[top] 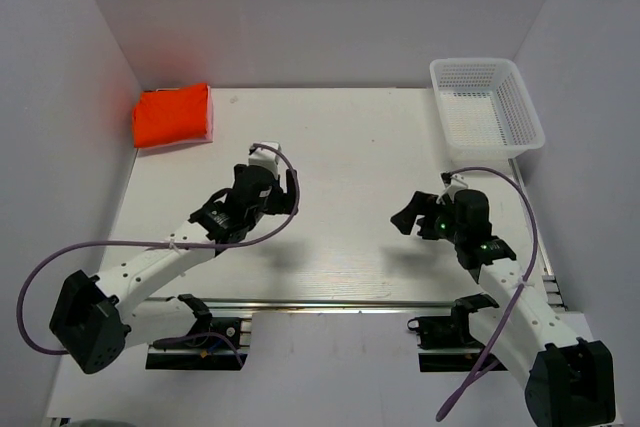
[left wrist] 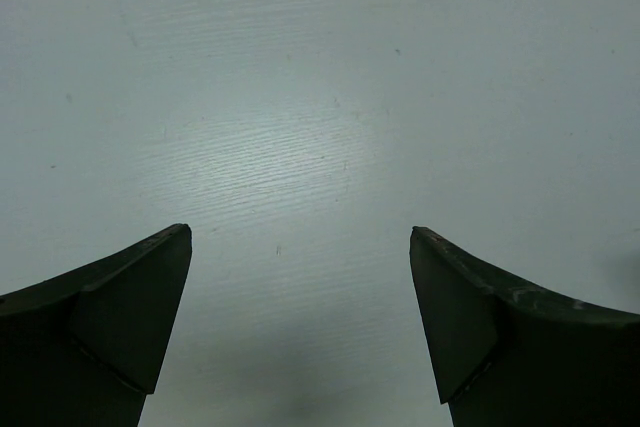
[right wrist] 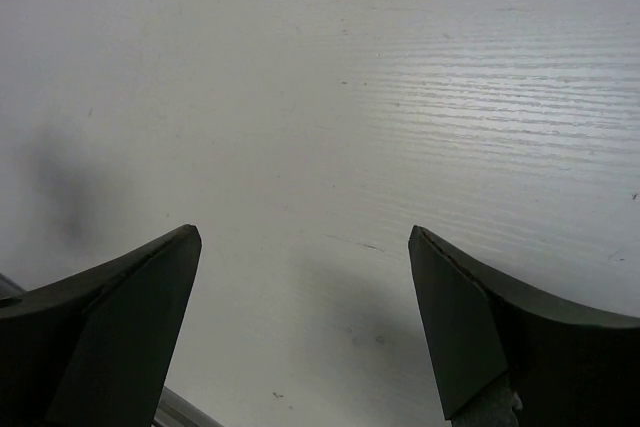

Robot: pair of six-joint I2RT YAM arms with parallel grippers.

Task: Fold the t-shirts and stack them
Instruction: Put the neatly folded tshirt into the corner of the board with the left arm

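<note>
A bright orange-red t-shirt (top: 171,115) lies folded in the table's far left corner, a thin pale edge showing along its right side. The pink t-shirt is not clearly visible. My left gripper (top: 250,204) hovers over bare tabletop right of and nearer than that pile, jaws open and empty. In the left wrist view the left gripper (left wrist: 300,237) frames only white table. My right gripper (top: 434,219) hangs over the table's near right part, open and empty too. The right wrist view shows the right gripper (right wrist: 305,237) spread above bare table.
A white mesh basket (top: 525,107) stands at the far right corner and looks empty. White walls close in the table on the left, back and right. A metal rail (top: 330,303) runs along the near edge by the arm bases.
</note>
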